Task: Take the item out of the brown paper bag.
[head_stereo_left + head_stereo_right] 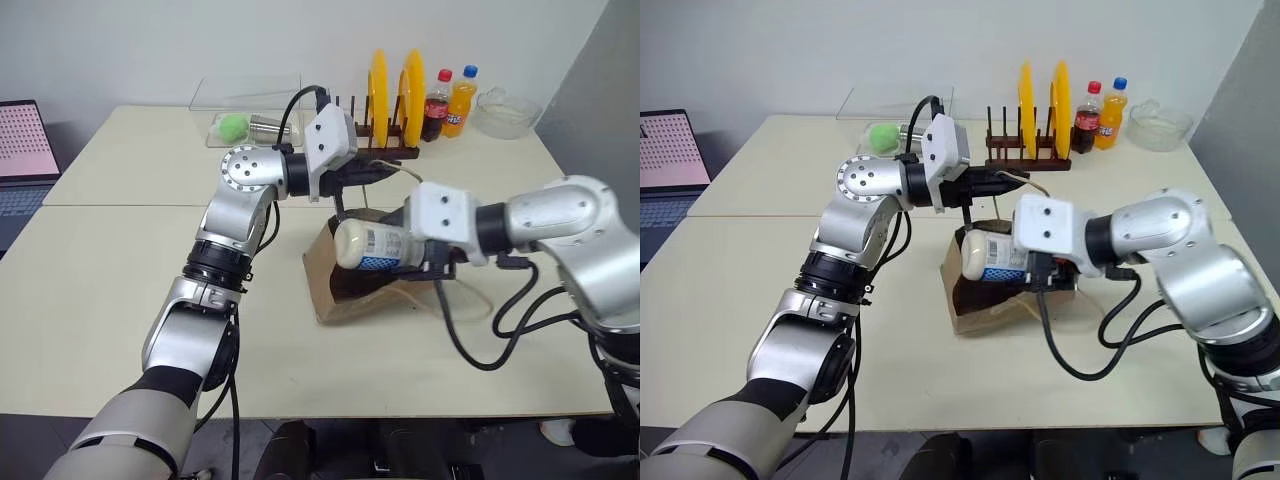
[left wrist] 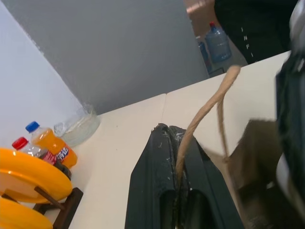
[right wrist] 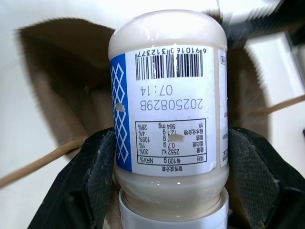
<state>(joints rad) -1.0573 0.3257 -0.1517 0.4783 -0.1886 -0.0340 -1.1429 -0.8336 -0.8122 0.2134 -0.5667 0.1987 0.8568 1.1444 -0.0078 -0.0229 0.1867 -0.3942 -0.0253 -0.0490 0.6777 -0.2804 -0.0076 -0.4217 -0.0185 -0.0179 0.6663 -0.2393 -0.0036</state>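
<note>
**Op:** Holding the item (image 1: pixel 372 246) in my right gripper (image 3: pixel 167 181) now. Both fingers (image 3: pixel 90 167) are clamped on the sides of the bottle near its capped end, jaws spread wide around the body. It's a stubby white bottle, blue-and-white label.

**Eng:** Where is it relative to the brown paper bag (image 1: pixel 345 290)?

**Op:** Just above the bag's open mouth, clear of the paper from what I can see in the head views. The long axis lies roughly level, rounded base pointing toward my left side, cap end back in the jaws. The wrist view looks down the bottle with the dark bag interior behind it.

**Eng:** Left arm?

**Op:** My left gripper (image 2: pixel 178 191) is pinched together on one tan loop handle (image 2: pixel 205 114), holding it up above the bag so the mouth stays open. It sits just behind and above the bottle.

**Eng:** So what does the next move turn on?

**Op:** My read: the bottle has to travel away from the mouth, toward my right, and not up into the left gripper or the handle it holds. Right arm is the only one on the item. The other handle (image 1: pixel 470 300) lies loose on the table (image 1: pixel 100 300) under my right wrist; snag risk looks low, but I can't tell for sure.
</note>
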